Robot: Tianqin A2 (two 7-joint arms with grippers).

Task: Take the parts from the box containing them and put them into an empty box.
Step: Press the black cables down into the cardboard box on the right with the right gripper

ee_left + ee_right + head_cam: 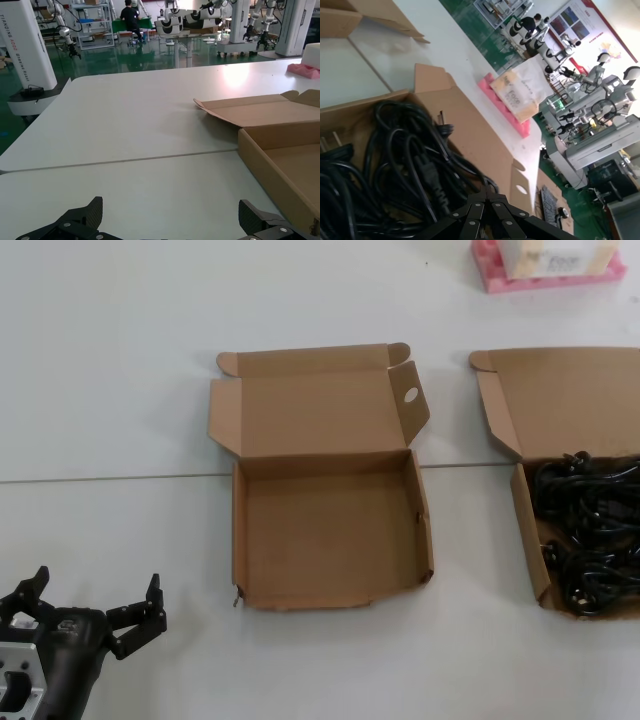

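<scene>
Pick pending: right claw (487,197), clenched, hangs over the cables (590,530) at 3 o'clock and must open; left claw (95,615) released at 8 o'clock.

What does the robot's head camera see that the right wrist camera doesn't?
Only the head view shows the empty box whole and the left hand, open, low at the table's near left. Only the right wrist view shows the right hand, shut, just above the cables, plus other robots behind. Both show the black cables in their box and the pink tray.
</scene>
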